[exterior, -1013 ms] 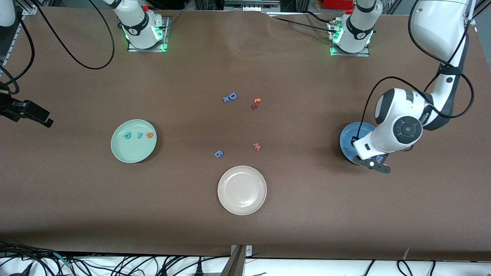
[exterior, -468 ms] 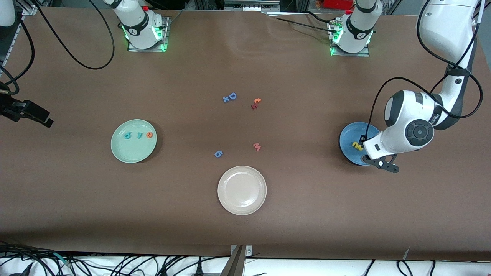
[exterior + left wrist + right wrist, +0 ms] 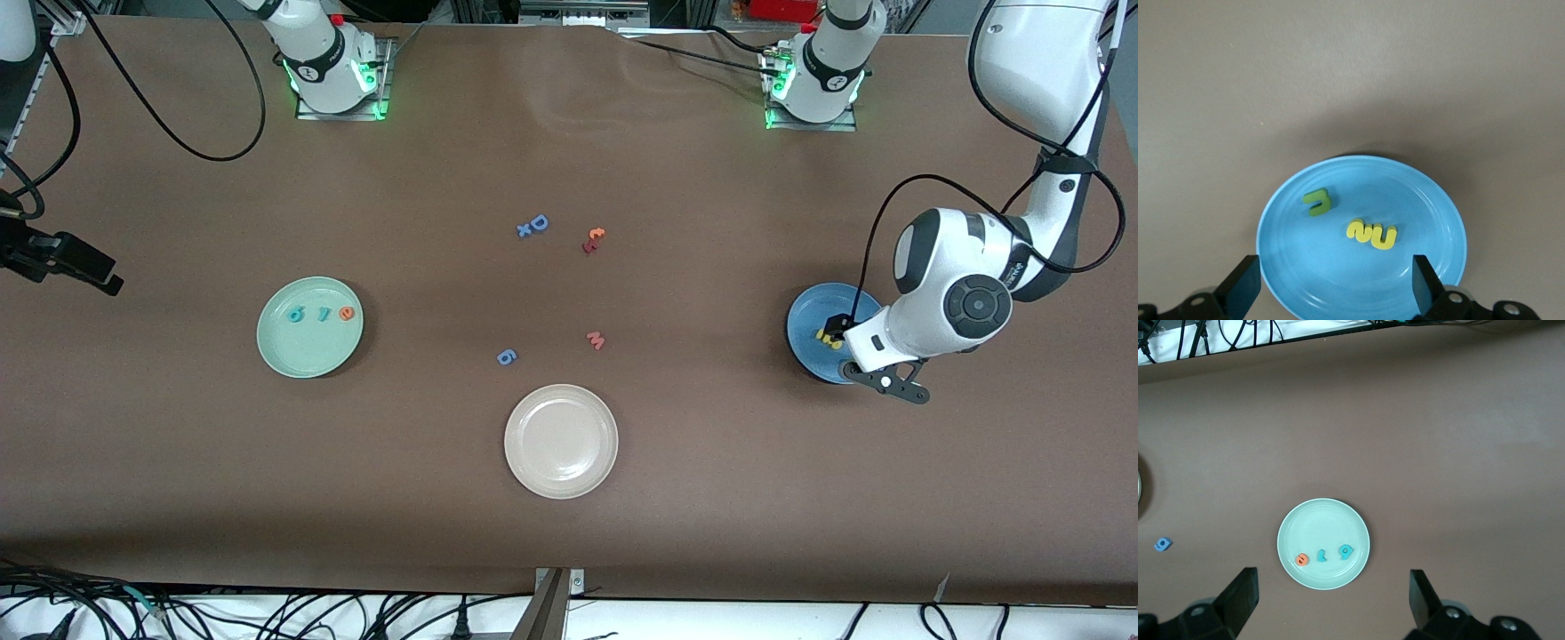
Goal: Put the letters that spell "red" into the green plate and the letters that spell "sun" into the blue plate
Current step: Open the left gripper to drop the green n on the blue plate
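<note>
The blue plate (image 3: 807,322) lies at the left arm's end of the table. In it are the green "s" (image 3: 1318,202), the yellow "u" (image 3: 1359,231) and the yellow "n" (image 3: 1384,237), the two yellow ones touching. My left gripper (image 3: 1333,287) hangs open over the blue plate (image 3: 1298,260), holding nothing. The green plate (image 3: 307,351) lies toward the right arm's end and holds the teal "d" (image 3: 296,313), teal "r" (image 3: 324,313) and orange "e" (image 3: 346,313). My right gripper (image 3: 1331,603) waits open, high over the green plate (image 3: 1321,519).
A cream-white plate (image 3: 561,440) sits mid-table, nearest the front camera. Loose on the table are a periwinkle "6" piece (image 3: 506,356), a pink "M" (image 3: 596,340), a blue "D" (image 3: 538,222) and a red and orange letter pair (image 3: 593,239).
My left gripper has opened and shifted a little toward the left arm's end of the table. A yellow letter now shows lying in the blue plate. The right arm has not moved.
</note>
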